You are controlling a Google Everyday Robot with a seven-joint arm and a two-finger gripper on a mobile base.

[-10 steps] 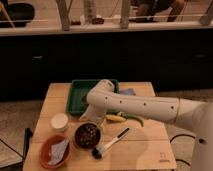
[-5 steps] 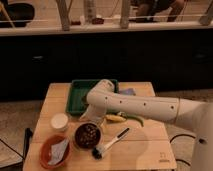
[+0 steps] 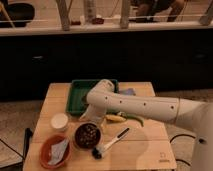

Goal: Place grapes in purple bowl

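Observation:
The purple bowl [image 3: 88, 135] sits on the wooden table [image 3: 145, 150] at front centre-left. The grapes [image 3: 88, 133] lie inside it as a dark speckled bunch. My white arm reaches in from the right and bends down over the bowl's back rim. My gripper [image 3: 91, 120] is at the arm's end just above and behind the bowl, mostly hidden by the wrist.
An orange-red bowl [image 3: 55, 151] holding a grey wrapper sits front left. A small white bowl [image 3: 60, 121] is left of the purple one. A green tray [image 3: 80, 96] is behind. A banana [image 3: 116, 118], a green item [image 3: 136, 119] and a black-headed brush [image 3: 109, 143] lie to the right.

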